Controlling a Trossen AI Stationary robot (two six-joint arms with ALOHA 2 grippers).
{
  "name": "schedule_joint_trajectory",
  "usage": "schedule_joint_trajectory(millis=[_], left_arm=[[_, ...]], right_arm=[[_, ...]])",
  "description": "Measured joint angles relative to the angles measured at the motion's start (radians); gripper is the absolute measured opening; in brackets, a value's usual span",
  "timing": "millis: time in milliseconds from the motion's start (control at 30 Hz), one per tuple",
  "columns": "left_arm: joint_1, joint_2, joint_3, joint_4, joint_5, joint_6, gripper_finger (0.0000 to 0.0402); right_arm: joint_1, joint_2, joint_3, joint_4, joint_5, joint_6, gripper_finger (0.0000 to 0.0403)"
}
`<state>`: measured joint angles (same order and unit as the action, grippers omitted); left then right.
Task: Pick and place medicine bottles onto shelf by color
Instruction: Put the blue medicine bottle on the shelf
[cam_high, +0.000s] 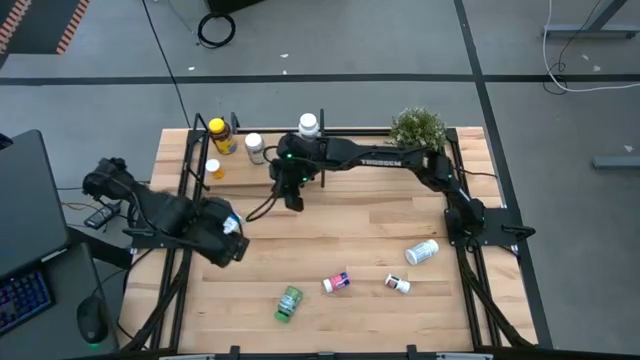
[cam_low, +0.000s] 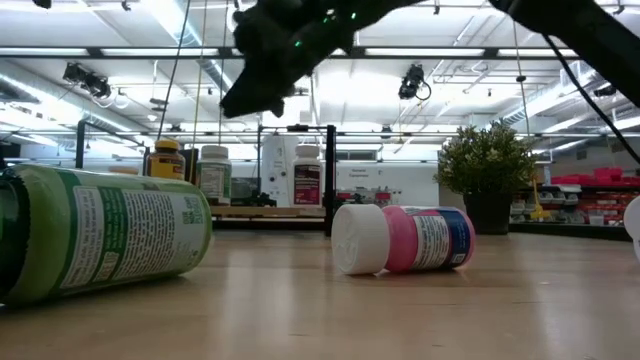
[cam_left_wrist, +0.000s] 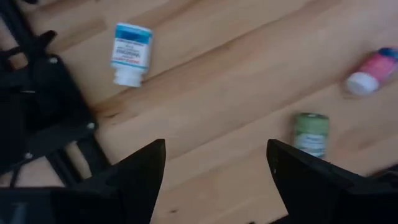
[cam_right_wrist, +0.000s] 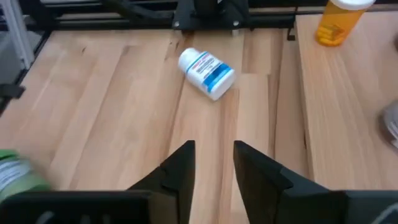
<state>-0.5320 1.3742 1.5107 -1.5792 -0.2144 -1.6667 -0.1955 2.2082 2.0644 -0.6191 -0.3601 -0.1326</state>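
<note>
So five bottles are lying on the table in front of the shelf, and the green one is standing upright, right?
Not quite. The green bottle is lying on its side like the others, not standing; the low view shows it clearly, tipped over on the table. Five bottles in front of the shelf is correct.

Four bottles (cam_high: 256, 148) stand on the shelf (cam_high: 240, 172) beyond the right fingers (cam_right_wrist: 183, 168); five more (cam_high: 337, 283) lie on the surface (cam_high: 340, 230) nearer the left fingers (cam_left_wrist: 146, 171).
</note>
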Motion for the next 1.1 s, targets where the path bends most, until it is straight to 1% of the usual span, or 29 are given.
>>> schedule_joint_trajectory(millis=[100, 133, 233, 267, 367, 500, 567, 700, 800, 867, 933, 1100], left_arm=[[0.007, 0.032, -0.035, 0.019, -0.022, 0.039, 0.0286], [0.022, 0.041, -0.048, 0.014, -0.007, 0.051, 0.0286], [0.07, 0.064, -0.114, 0.011, 0.092, 0.107, 0.0285], [0.079, 0.064, -0.14, 0.017, 0.111, 0.119, 0.0285], [0.103, 0.051, -0.223, 0.036, 0.105, 0.157, 0.0282], [0.106, -0.007, -0.354, 0.153, 0.057, 0.208, 0.0256], [0.11, -0.045, -0.433, 0.222, 0.055, 0.212, 0.0235], [0.126, -0.126, -0.578, 0.316, 0.065, 0.212, 0.0198], [0.15, -0.181, -0.658, 0.378, 0.08, 0.22, 0.0184], [0.169, -0.208, -0.694, 0.392, 0.088, 0.231, 0.0185], [0.193, -0.229, -0.723, 0.409, 0.106, 0.26, 0.0195], [0.264, -0.246, -0.783, 0.433, 0.172, 0.345, 0.0252]], right_arm=[[-0.001, -0.048, 0.0, -0.098, 0.0, -0.001, 0.0136], [-0.001, -0.066, 0.0, -0.127, 0.0, -0.002, 0.0141], [-0.001, -0.121, 0.0, -0.231, 0.001, -0.002, 0.0155], [-0.001, -0.137, 0.0, -0.264, 0.001, -0.002, 0.0158], [-0.001, -0.175, 0.0, -0.361, 0.001, -0.006, 0.0164], [-0.001, -0.214, 0.0, -0.449, 0.033, -0.025, 0.0164], [-0.001, -0.227, 0.0, -0.476, 0.051, -0.028, 0.0164], [-0.001, -0.241, 0.0, -0.49, 0.054, -0.028, 0.0165], [-0.001, -0.249, 0.0, -0.492, 0.054, -0.027, 0.0165], [-0.001, -0.249, -0.001, -0.497, 0.054, -0.021, 0.0165], [-0.001, -0.249, -0.001, -0.5, 0.054, -0.021, 0.0165], [-0.001, -0.249, -0.001, -0.499, 0.053, -0.023, 0.0165]])
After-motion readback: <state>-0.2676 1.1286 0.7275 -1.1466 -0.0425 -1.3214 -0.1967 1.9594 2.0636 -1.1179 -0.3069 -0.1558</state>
